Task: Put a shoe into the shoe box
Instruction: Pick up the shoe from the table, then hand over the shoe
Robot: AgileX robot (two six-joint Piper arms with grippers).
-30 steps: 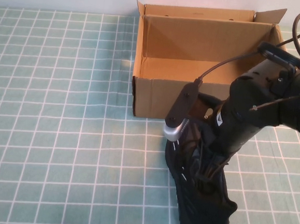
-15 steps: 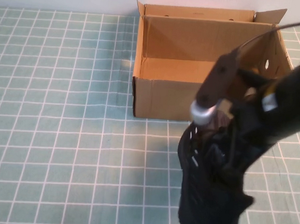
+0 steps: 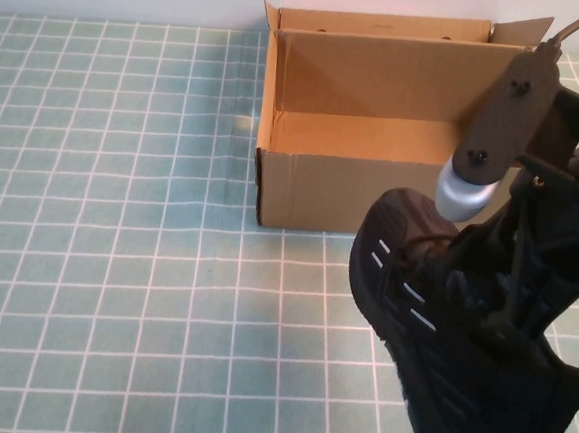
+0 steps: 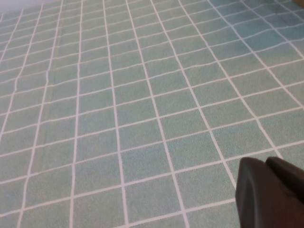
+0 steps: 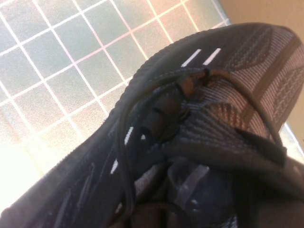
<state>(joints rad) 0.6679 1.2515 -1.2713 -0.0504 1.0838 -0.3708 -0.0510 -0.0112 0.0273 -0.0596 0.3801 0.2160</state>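
Note:
The black knit shoe (image 3: 442,319) with white dashes hangs in the air at the right, its toe pointing toward the front wall of the brown cardboard shoe box (image 3: 302,187). My right gripper (image 3: 519,290) is shut on the shoe at its opening, mostly hidden by laces and the arm. In the right wrist view the shoe (image 5: 228,71) fills the picture, with the gripper (image 5: 190,199) buried in its opening and a corner of the box (image 5: 270,9) beyond the toe. My left gripper (image 4: 267,166) hovers over bare cloth, its fingers together, holding nothing.
The table is covered by a green cloth with a white grid (image 3: 105,262). The box stands open at the back, flaps up, its inside bare. The right arm's wrist camera mount (image 3: 497,123) hangs over the box's right front corner.
My right arm has lifted the shoe off the cloth and carried it up and to the right, closer to the box's front right corner. The box has not moved.

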